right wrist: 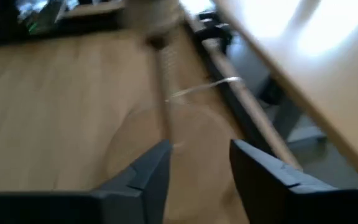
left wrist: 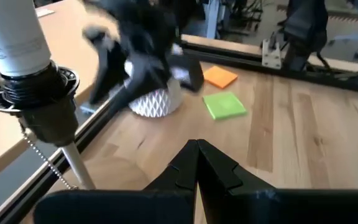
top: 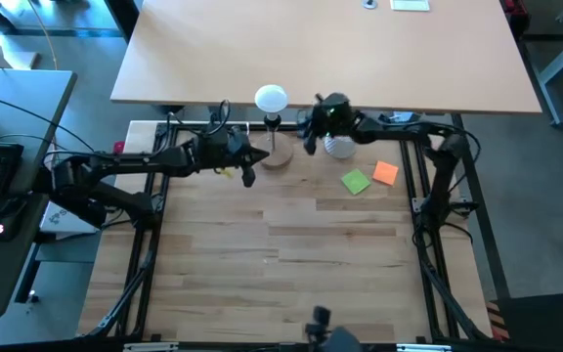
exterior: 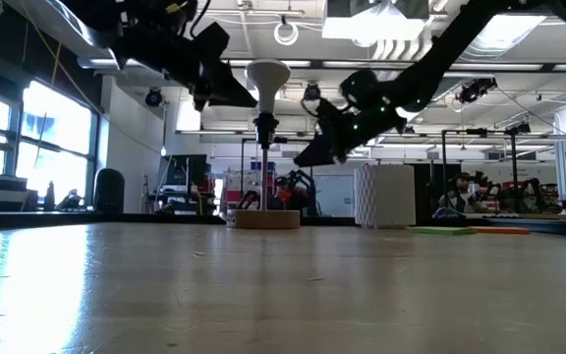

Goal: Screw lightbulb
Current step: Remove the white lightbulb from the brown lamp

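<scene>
**Bulb seated in socket; both grippers off it**

The lightbulb (top: pixel 271 98) sits upright in the black socket (left wrist: pixel 33 93) on top of a thin post rising from the round wooden disc stand (top: pixel 278 156), at the far edge of the table (top: pixel 291 264). In the left wrist view the bulb's white neck (left wrist: pixel 11 34) carries faint grey lettering, too small to read. A bead pull-chain (left wrist: pixel 45 158) hangs from the socket.

Left gripper (top: pixel 249 166): fingers pressed together, nothing between them. The stand's post lies just beside and ahead of the fingertips; bulb above and beyond them, not touching.

Right gripper (top: pixel 309 135): fingers (right wrist: pixel 145 171) spread apart with a clear gap, holding nothing. The post and wooden disc are ahead of the gap, blurred. In the high view this gripper hangs just beside the bulb, on its right side, apart from it.

The white perforated cup (top: pixel 339 146) stands under the right wrist. Beyond it, a green sticky pad (top: pixel 356 182) and an orange sticky pad (top: pixel 386 173) lie flat, just beside each other; no writing visible on either.
</scene>
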